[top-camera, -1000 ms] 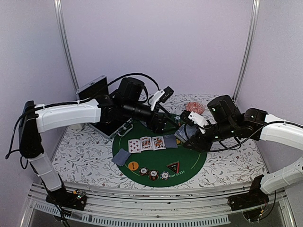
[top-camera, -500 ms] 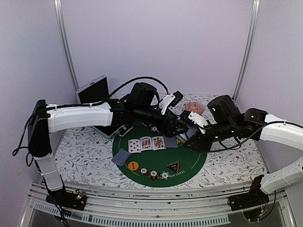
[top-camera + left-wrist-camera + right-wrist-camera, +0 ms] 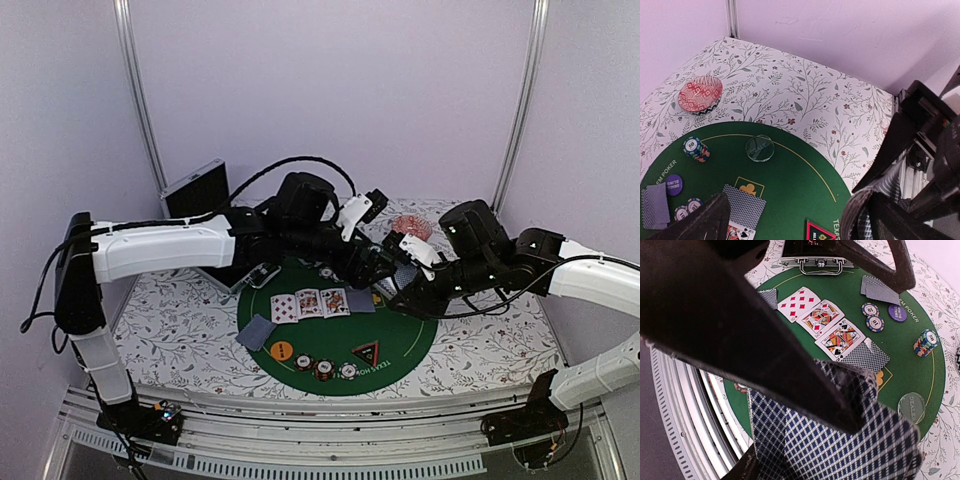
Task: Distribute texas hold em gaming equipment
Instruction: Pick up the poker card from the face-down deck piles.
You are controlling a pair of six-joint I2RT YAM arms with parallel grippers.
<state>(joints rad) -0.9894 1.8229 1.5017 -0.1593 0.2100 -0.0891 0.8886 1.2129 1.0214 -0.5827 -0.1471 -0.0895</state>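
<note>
Seen from above, the right gripper [image 3: 405,290] pinches the deck [image 3: 401,277] over the right side of the green mat [image 3: 400,335], apparently presenting it as a supply. The left gripper [image 3: 382,265], jaws spread wide, hovers just beside it, seemingly poised to draw a card. Three face-up cards [image 3: 309,302] lie in a row at the mat's centre. Three chips [image 3: 325,368], an orange disc [image 3: 282,350] and a triangle marker [image 3: 367,352] line its near edge. A case [image 3: 195,190] stands off the mat's far-left edge, its contents not discernible. The left wrist camera looks between widely parted fingers [image 3: 705,222], with the deck's edge close to the right one. A patterned dish [image 3: 700,94] just off the mat's far edge holds nothing visible. A clear disc [image 3: 759,148], a chip stack [image 3: 696,149] and a purple disc [image 3: 674,184] rest inside the mat's border. In the right wrist view, the deck's checked back fills the foreground, clamped between dark fingers [image 3: 765,350]. A face-down card [image 3: 865,356] lies next to the row at the mat's centre, probably placed to extend it.
</note>
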